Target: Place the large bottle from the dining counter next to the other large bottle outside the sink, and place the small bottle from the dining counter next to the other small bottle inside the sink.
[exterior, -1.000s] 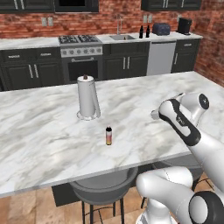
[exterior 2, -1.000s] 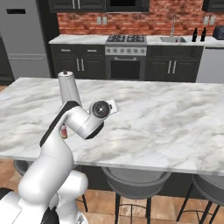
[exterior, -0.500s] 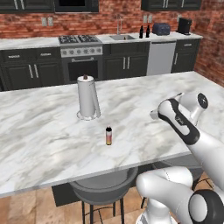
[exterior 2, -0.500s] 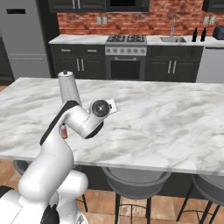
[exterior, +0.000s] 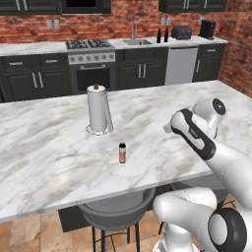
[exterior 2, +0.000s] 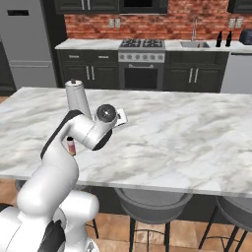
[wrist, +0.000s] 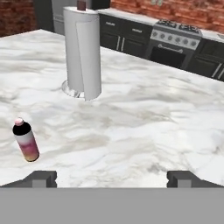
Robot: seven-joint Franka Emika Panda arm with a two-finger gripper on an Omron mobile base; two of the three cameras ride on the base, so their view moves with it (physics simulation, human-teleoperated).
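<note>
Wide open and holding nothing, the claw point(wrist: 111, 178) hangs above the marble surface point(exterior: 54, 147), its two dark finger tips point(wrist: 40, 178) standing far apart at the bottom of the hand view with bare marble between them. In the left base view the claw point(exterior: 169, 129) sits at the end of the bent white arm, over the right part of the surface, well apart from the things on it.

One small bottle point(exterior: 122, 152) stands upright on the surface, near the front edge. It has a pale pink cap, a dark band below it, then a pale band and a body that shades from pink to orange. In the hand view the small bottle point(wrist: 25, 140) is off to the left of the claw, clear of both finger tips. From the right base view the small bottle point(exterior 2: 71, 146) peeks out just behind the arm's elbow.

Behind the bottle, farther from the robot, a paper towel roll point(exterior: 98, 109) stands upright on a round base, with a loose sheet hanging at its side.

Along the brick back wall runs a second counter with a stove point(exterior: 91, 63) and a sink point(exterior: 137, 42). Two dark bottles point(exterior: 162, 36) stand just beside the sink, on its right, with a toaster point(exterior: 181, 32) next to them.

Stools point(exterior: 116, 212) are tucked under the near edge of the surface.
</note>
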